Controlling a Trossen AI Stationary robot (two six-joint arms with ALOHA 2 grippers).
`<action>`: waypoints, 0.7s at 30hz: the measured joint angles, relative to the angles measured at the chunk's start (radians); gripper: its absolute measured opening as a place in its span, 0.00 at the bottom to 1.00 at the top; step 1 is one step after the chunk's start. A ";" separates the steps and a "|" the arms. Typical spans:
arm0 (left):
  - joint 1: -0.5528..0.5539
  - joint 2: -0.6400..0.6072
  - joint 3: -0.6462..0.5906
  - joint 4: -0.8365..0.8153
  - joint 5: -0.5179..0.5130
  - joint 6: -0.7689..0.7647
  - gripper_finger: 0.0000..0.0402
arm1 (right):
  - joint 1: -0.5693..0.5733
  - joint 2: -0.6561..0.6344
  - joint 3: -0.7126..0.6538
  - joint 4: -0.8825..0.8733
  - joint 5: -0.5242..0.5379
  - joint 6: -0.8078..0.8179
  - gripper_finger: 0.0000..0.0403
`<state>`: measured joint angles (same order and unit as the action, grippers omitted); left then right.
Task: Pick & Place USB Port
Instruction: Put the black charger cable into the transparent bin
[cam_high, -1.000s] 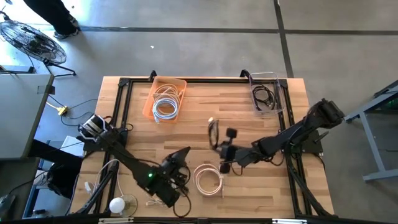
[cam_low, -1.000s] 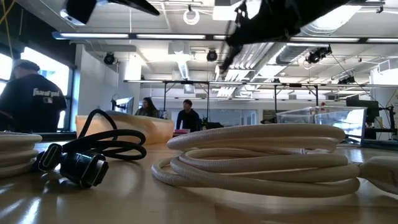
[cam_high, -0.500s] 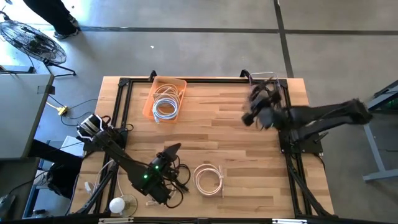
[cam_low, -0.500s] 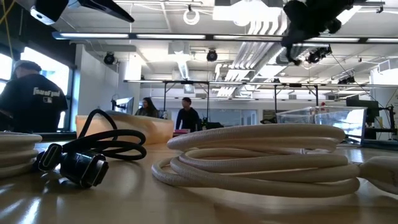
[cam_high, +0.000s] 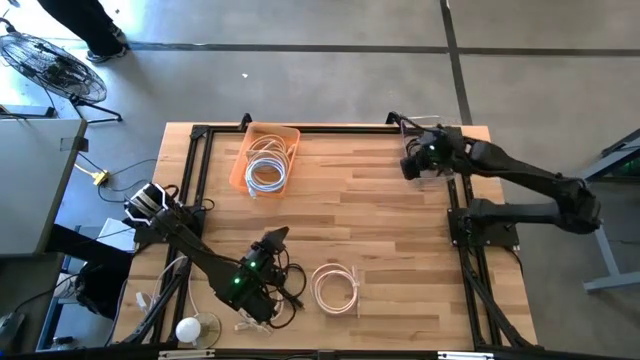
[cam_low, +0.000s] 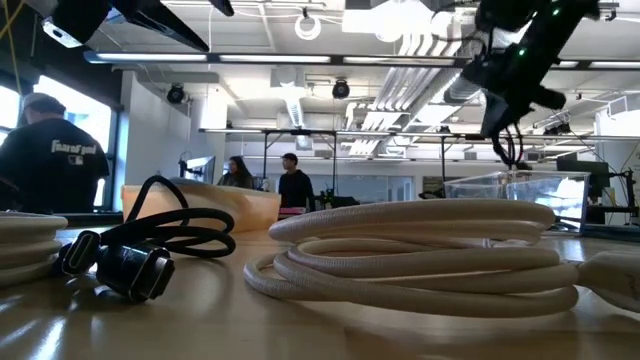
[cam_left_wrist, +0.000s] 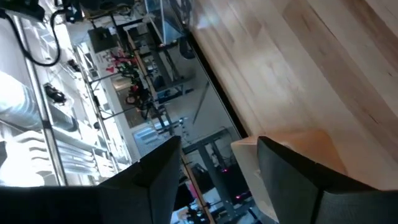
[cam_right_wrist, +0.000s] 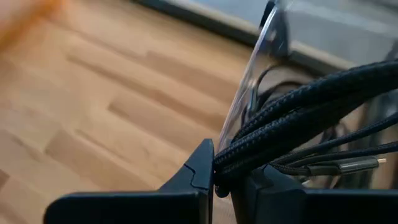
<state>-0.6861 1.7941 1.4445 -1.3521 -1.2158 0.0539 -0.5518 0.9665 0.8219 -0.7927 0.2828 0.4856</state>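
Note:
My right gripper (cam_high: 416, 164) is shut on a bundled black braided cable (cam_right_wrist: 292, 127) and hovers over the near-left corner of the clear bin (cam_high: 432, 150) at the table's far right. In the low view the cable (cam_low: 508, 140) dangles below that gripper above the clear bin (cam_low: 510, 188), which holds more black cables (cam_right_wrist: 339, 167). My left gripper (cam_high: 275, 238) is open, raised above the near-left part of the table, over another black cable (cam_high: 283, 290). A coiled white cable (cam_high: 335, 287) lies flat on the wood nearby. My right gripper pinches several strands of the black cable bundle (cam_right_wrist: 231, 163) between its two fingers (cam_right_wrist: 198, 177). The strands run out past the fingertips over the bin's clear wall (cam_right_wrist: 260, 68). The bundle is lifted clear and hangs below the fingers (cam_low: 505, 125).
An orange bin (cam_high: 265, 158) with a white coiled cable (cam_high: 266, 165) sits at the far middle-left. A black cable (cam_low: 140, 250) and the white coil (cam_low: 420, 250) lie close to the low camera. A black frame (cam_high: 200, 135) rims the table. People stand in the room behind (cam_low: 45, 150).
My right gripper has carried the black cable from the table's middle toward the far right edge, up to the clear bin, keeping it lifted clear. My left gripper has shifted a little toward the table's left edge.

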 joint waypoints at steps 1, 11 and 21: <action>0.000 0.000 0.000 -0.007 0.008 -0.007 0.51 | -0.015 0.024 0.000 -0.004 -0.021 -0.005 0.04; 0.013 0.000 0.000 -0.041 0.059 -0.040 0.51 | -0.051 0.241 0.000 0.043 -0.043 -0.115 0.25; 0.013 0.000 0.000 -0.042 0.074 -0.044 0.51 | -0.050 0.248 0.005 0.166 0.051 -0.175 0.43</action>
<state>-0.6731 1.7943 1.4445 -1.3945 -1.1419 0.0097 -0.6022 1.2143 0.8266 -0.6268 0.3336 0.3107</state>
